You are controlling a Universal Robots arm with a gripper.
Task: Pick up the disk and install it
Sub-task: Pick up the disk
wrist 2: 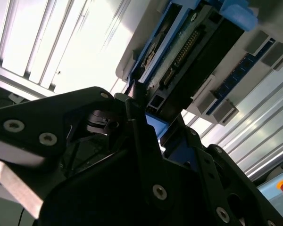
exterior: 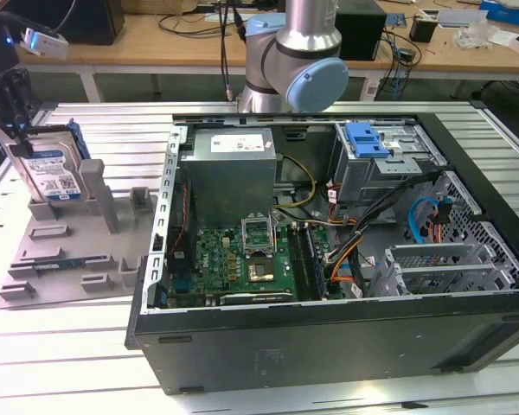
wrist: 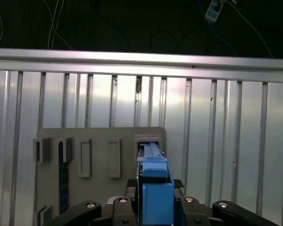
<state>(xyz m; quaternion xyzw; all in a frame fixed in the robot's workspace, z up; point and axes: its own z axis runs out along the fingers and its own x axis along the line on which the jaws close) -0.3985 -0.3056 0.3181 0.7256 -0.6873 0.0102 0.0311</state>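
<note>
The disk (exterior: 52, 173) is stood on edge in a slot of the gray holder (exterior: 69, 251), at the exterior view's left, well apart from the open computer case (exterior: 329, 337) on the tabletop (exterior: 60, 363). The claw (exterior: 19, 138) is set over its upper edge; whether it is clenched cannot be told. The pick-up is judged to be in hand, with nothing yet installed. A secure hold and a straight draw out of the slot are called for.
</note>
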